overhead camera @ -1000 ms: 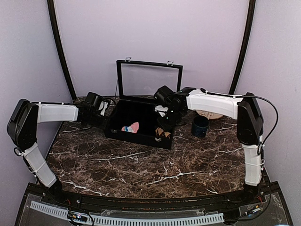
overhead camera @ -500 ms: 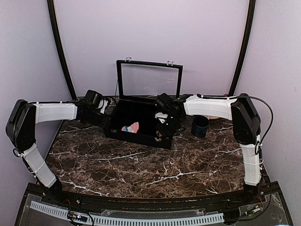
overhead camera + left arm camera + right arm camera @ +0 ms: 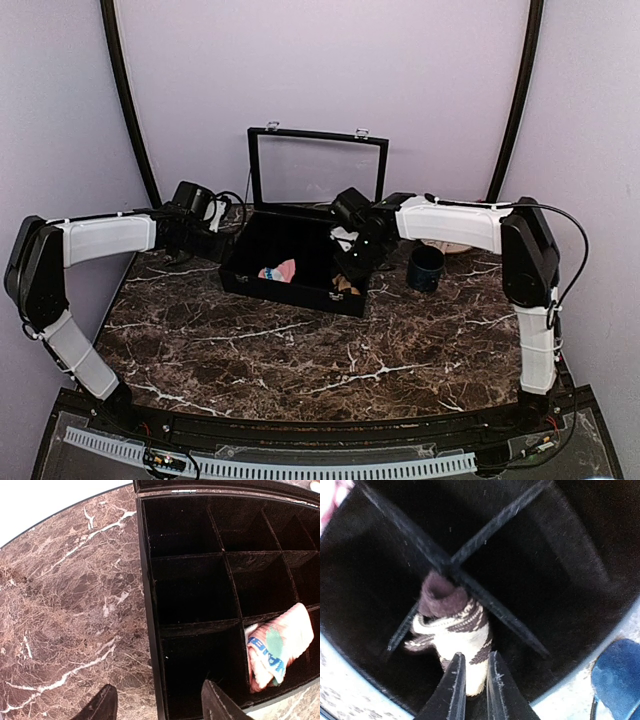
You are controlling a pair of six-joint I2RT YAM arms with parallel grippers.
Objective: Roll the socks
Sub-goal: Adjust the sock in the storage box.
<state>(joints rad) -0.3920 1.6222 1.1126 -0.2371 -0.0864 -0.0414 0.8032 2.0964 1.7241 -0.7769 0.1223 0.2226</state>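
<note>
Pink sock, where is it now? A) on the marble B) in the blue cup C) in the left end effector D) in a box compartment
D: the pink sock lies in a compartment of the black box, apart from the open left end effector.

The left arm [image 3: 105, 238] and right arm [image 3: 450, 222] are built alike, with smooth white shells over the long links and chunky black housings at the joints. A thin black cable [image 3: 581, 248] arcs off the right arm's elbow housing. The left end effector [image 3: 157, 684] has two plain black, tapering fingers [image 3: 106, 707], while the right end effector [image 3: 476, 656] has slimmer black ones with pale, scuffed-looking edges.
</note>
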